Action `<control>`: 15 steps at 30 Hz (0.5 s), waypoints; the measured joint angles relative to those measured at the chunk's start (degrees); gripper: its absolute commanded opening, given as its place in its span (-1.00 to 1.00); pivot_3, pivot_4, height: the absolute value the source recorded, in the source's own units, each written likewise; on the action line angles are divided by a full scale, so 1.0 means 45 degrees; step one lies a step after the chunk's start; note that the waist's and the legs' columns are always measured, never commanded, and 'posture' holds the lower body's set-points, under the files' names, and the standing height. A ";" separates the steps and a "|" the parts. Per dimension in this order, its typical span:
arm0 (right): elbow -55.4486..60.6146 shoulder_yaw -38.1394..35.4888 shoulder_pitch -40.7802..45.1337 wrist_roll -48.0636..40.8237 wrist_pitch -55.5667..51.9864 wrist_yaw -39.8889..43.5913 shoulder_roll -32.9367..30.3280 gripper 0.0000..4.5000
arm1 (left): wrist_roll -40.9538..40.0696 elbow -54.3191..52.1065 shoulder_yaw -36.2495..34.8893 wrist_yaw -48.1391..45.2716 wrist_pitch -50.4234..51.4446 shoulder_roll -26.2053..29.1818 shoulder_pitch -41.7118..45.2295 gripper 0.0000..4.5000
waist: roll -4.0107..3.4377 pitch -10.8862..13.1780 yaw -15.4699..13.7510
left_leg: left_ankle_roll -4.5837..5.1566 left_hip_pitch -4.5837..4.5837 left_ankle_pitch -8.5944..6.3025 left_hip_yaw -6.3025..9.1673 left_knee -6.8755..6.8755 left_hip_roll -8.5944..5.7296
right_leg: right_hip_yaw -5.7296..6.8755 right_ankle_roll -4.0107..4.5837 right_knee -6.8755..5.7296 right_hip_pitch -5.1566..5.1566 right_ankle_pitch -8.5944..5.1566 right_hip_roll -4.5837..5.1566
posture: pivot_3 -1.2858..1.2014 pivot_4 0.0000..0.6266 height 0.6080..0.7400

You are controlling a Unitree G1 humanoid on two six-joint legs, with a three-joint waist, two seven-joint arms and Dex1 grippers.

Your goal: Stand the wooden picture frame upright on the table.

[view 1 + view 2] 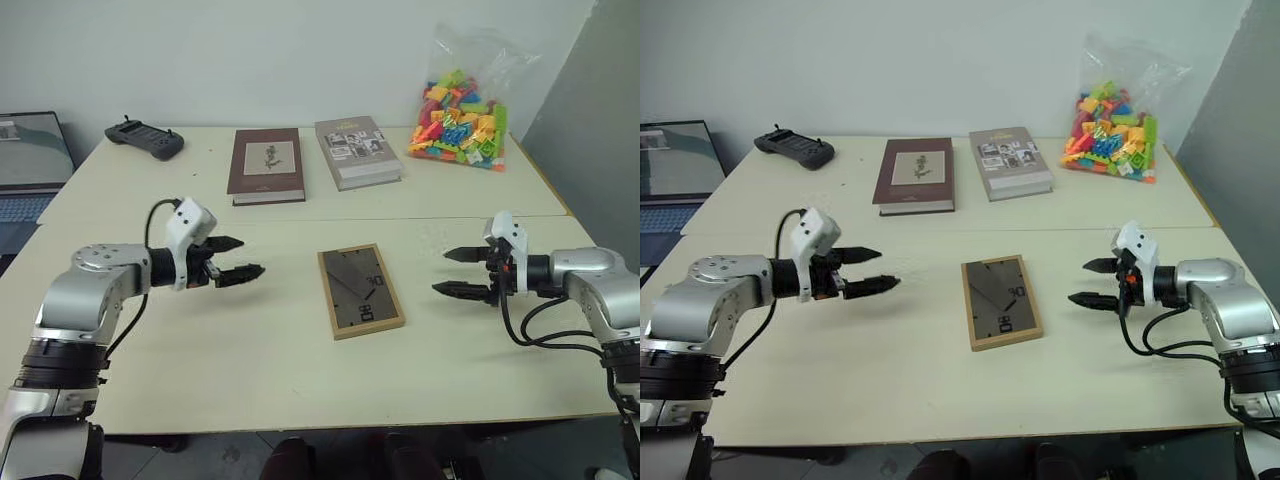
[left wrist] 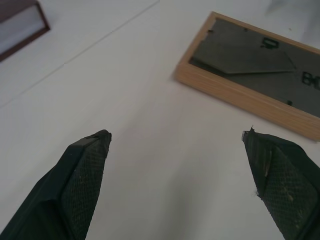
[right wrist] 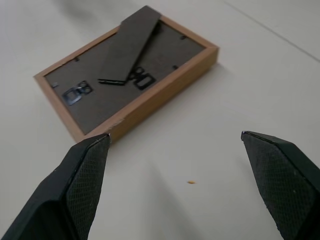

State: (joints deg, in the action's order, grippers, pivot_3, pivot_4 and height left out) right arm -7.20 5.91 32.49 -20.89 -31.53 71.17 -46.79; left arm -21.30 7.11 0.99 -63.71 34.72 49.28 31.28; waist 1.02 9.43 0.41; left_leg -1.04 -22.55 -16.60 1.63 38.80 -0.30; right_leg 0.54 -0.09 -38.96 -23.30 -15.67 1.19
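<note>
Nothing of the task is done yet: the wooden picture frame (image 1: 360, 291) lies flat, back panel up, at the centre of the cream counter (image 1: 250, 350). Its long axis runs from 12 to 6 o'clock, tilted slightly toward 11. The left pincer (image 1: 238, 258), at 9 o'clock, and the right pincer (image 1: 458, 272), at 3 o'clock, both hover with fingers apart, empty. Gripping and standing it up remain.

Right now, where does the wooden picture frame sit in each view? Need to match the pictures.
Left eye view: wooden picture frame flat, back up, centre, between both open grippers.
Right eye view: same, centre.
Left wrist view: upper area, beyond the fingertips.
Right wrist view: ahead of the fingertips.
Shared landmark: its black stand on the grey back.
</note>
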 measured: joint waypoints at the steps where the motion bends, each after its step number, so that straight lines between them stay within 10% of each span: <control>1: -0.0107 0.0025 0.0158 0.0032 0.0032 0.0032 0.0016 0.97 | 0.0082 0.0070 0.0076 -0.0060 -0.0134 -0.0001 0.0148 1.00 | 0.0001 0.0001 -0.0003 | 0.0000 -0.0004 0.0000 0.0001 0.0002 0.0001 | 0.0001 0.0000 0.0000 -0.0003 0.0000 0.0000 | 0.03 -0.52 1.00; 11: -0.1335 -0.0022 0.0767 0.1013 0.1002 -0.1104 0.0748 1.00 | 0.1181 0.0685 0.0336 0.0130 -0.1671 -0.0470 0.0465 0.84 | 0.0001 0.0000 -0.0028 | -0.0003 -0.0035 0.0002 -0.0003 0.0008 0.0002 | -0.0007 0.0001 -0.0006 -0.0033 0.0001 0.0007 | 0.03 -0.52 1.00; 15: -0.1179 0.0029 0.0436 0.1150 0.1189 -0.1440 0.1314 0.53 | 0.1185 0.0779 0.0452 -0.0029 -0.1774 -0.0881 0.0212 0.48 | 0.0001 0.0000 -0.0027 | -0.0004 -0.0044 0.0003 -0.0003 0.0012 0.0002 | -0.0007 0.0001 -0.0007 -0.0037 0.0001 0.0008 | 0.03 -0.52 1.00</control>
State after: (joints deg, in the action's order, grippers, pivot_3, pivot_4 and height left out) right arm -12.51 6.04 34.45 -15.71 -26.17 64.70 -40.88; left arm -15.97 10.62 3.02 -63.84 26.73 45.32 32.23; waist 1.03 9.43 0.29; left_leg -1.06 -22.75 -16.59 1.62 38.85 -0.29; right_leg 0.51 -0.08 -38.99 -23.47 -15.67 1.22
